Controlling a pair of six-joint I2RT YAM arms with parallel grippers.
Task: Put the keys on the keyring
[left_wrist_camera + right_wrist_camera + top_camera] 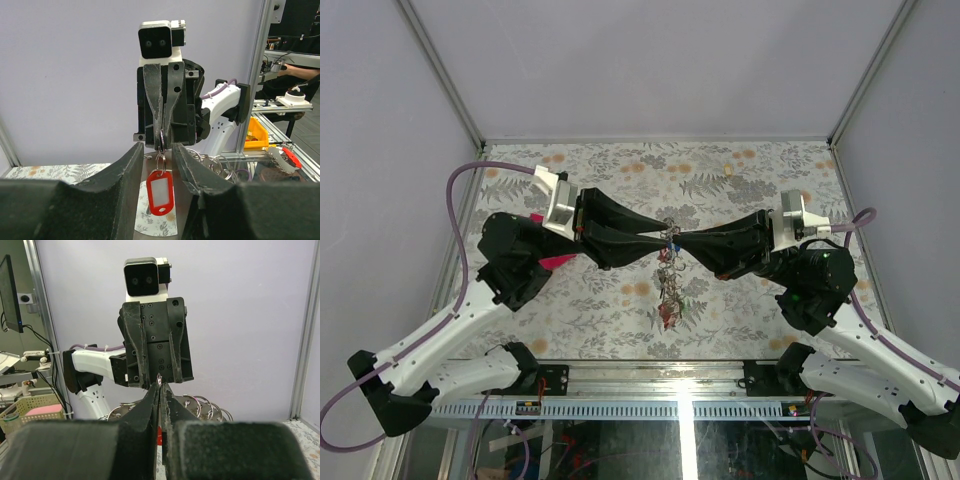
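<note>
Left wrist shows us our right gripper (161,144) clamped tight on the keyring (161,150), our left gripper (157,147) part-open, holding nothing.

Keyring (667,262) outline indistinct among keys (670,300)

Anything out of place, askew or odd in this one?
Nothing looks spilled or damaged. Two strays: a pink-red thing partly under the left arm, and a small cream item lying alone near the table's far edge, well away from the keys bunched at the middle. Too small to identify.
</note>
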